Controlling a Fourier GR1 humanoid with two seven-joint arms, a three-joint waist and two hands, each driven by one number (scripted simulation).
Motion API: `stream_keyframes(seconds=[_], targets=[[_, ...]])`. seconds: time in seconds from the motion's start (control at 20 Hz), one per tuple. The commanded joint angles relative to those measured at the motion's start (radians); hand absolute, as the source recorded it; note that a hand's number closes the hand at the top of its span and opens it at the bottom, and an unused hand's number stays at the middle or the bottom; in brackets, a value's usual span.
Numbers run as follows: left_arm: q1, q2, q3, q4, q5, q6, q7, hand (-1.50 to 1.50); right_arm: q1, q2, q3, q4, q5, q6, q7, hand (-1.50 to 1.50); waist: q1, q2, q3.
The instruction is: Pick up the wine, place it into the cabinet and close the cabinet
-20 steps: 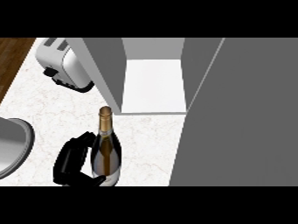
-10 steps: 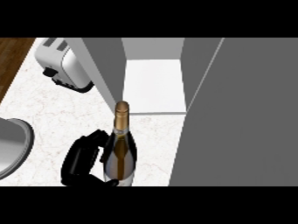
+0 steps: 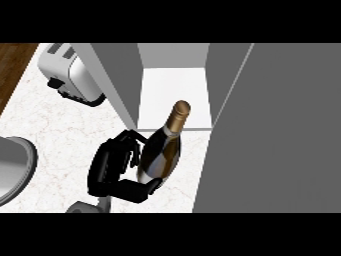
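The wine bottle [image 3: 162,150], dark with a gold foil neck, leans with its top toward the open cabinet [image 3: 117,80]. Its neck reaches over the front edge of the cabinet's white floor [image 3: 173,87]. My left hand [image 3: 106,170] is shut on the bottle's body from the left, fingers curled over the far side and thumb under the near side. The bottle's base is hidden behind the thumb. My right hand does not show.
The open cabinet door [image 3: 284,130] fills the right side as a large grey panel. A white toaster [image 3: 73,80] stands at the back left on the marble counter [image 3: 47,125]. A large grey rounded object [image 3: 3,170] sits at the left edge.
My left hand has carried the bottle to the right and toward the cabinet. The bottle's neck now overlaps the cabinet's opening.
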Motion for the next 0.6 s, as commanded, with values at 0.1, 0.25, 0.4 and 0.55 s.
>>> stream_keyframes(seconds=[0.1,0.25,0.4,0.55], targets=[[-0.139,-0.007,-0.002,0.060,-0.044,0.118,0.060,1.50,0.048,-0.061,-0.037,-0.249,-0.010,0.019,0.100,-1.50,-0.005,0.002,-0.001],[-0.155,-0.007,0.016,0.074,-0.049,0.120,0.068,1.50,0.101,-0.036,-0.011,-0.207,-0.002,0.010,-0.003,-1.50,-0.001,0.001,0.000],[-0.255,-0.007,0.010,0.162,-0.056,0.164,0.064,1.50,0.037,-0.029,-0.049,-0.190,-0.045,0.024,0.059,-1.50,0.000,0.005,-0.001],[-0.303,-0.002,0.069,0.181,-0.053,0.120,0.100,1.50,0.125,-0.055,-0.002,-0.240,0.005,0.017,0.023,-1.50,-0.012,0.001,-0.001]])
